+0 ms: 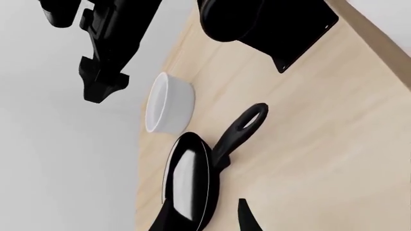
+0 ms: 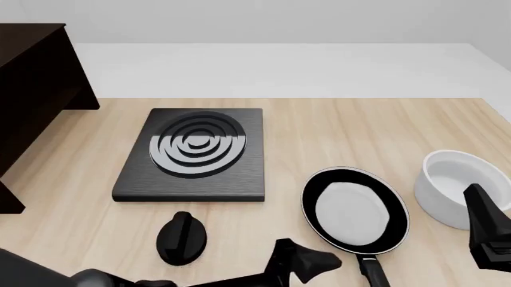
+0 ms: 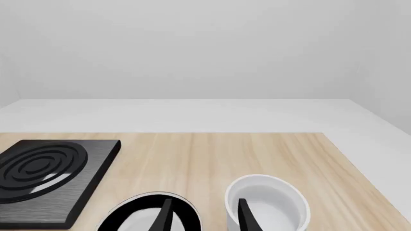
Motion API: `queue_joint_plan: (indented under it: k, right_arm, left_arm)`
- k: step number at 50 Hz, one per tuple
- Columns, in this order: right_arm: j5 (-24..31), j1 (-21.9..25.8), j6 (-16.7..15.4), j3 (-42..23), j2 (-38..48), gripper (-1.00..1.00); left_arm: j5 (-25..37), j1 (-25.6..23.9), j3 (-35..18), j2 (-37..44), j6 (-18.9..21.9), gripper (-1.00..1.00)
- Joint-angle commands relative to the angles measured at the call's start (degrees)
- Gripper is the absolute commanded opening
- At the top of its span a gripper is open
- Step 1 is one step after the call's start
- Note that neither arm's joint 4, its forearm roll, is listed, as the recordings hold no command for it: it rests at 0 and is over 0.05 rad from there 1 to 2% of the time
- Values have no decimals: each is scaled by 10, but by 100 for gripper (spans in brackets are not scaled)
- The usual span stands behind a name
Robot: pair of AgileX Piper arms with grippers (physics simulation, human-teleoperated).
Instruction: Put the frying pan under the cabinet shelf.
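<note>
The pan (image 2: 355,209) lies flat on the table (image 2: 335,128), toward the near right, its glossy pale inside holding nothing. Its handle (image 2: 372,272) points toward the near edge and runs out of the front view at the bottom. Just to its right stands the white bowl (image 2: 456,187), upright and also with nothing in it; a narrow strip of wood shows between the two, so they are close but apart. To the pan's left sits the hotplate (image 2: 193,154) with its silver rings, and nearer the front edge a black knob (image 2: 181,238) lies on the wood.

The cabinet (image 2: 32,89) stands at the far left of the table, well apart from the pan, with the hotplate between them. Only its dark side and top show, so the shelf itself cannot be made out.

The left gripper (image 2: 307,262) hangs low at the near edge, just left of the pan's handle. In the left wrist view its two fingertips (image 1: 247,219) stand apart, with the pan's rim (image 1: 189,185) in the gap, and no contact can be seen; it grips nothing. The right gripper (image 3: 203,214) hovers at the far right, partly in front of the bowl, its fingers spread with nothing between them. In the front view only its dark body (image 2: 487,230) shows at the right edge, just beside the bowl.
</note>
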Motion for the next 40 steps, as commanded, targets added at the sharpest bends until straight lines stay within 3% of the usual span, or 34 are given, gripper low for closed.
queue_joint_plan:
  k: [1,40]
  right_arm:
    - [0,0,0,0,0,100]
    - [0,0,0,0,0,100]
  left_arm:
    - [-1,-9,-15,19,-1,100]
    - [28,-30,-73,74,2,100]
